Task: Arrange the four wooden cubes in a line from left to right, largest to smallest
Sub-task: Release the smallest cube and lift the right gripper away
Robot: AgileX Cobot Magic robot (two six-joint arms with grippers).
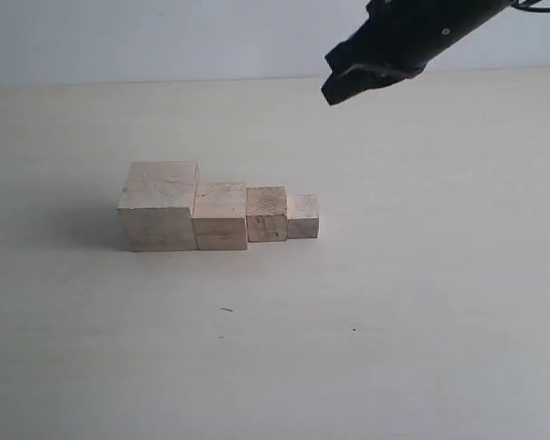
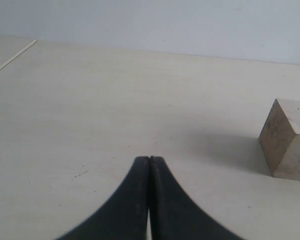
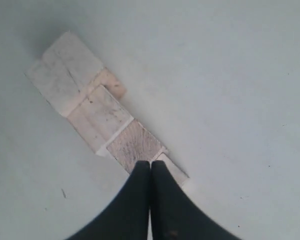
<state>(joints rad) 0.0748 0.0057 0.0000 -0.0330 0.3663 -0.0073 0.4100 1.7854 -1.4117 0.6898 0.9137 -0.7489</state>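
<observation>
Four pale wooden cubes stand touching in a row on the table. From left to right in the exterior view they are the largest cube point(image 1: 159, 205), the second cube point(image 1: 221, 214), the third cube point(image 1: 267, 213) and the smallest cube point(image 1: 302, 216). My right gripper point(image 1: 335, 84) hangs high above and behind the row's right end, shut and empty. Its wrist view looks down on the row: largest cube point(image 3: 65, 72), second cube point(image 3: 100, 116), third cube point(image 3: 134, 146), smallest cube point(image 3: 174, 170), right gripper point(image 3: 150, 163). My left gripper point(image 2: 149, 159) is shut and empty, with the largest cube point(image 2: 287, 140) off to one side.
The pale table point(image 1: 394, 321) stretches around the row. A light wall point(image 1: 165, 37) stands behind it. A table edge point(image 2: 12, 60) shows in the left wrist view. The left arm is out of the exterior view.
</observation>
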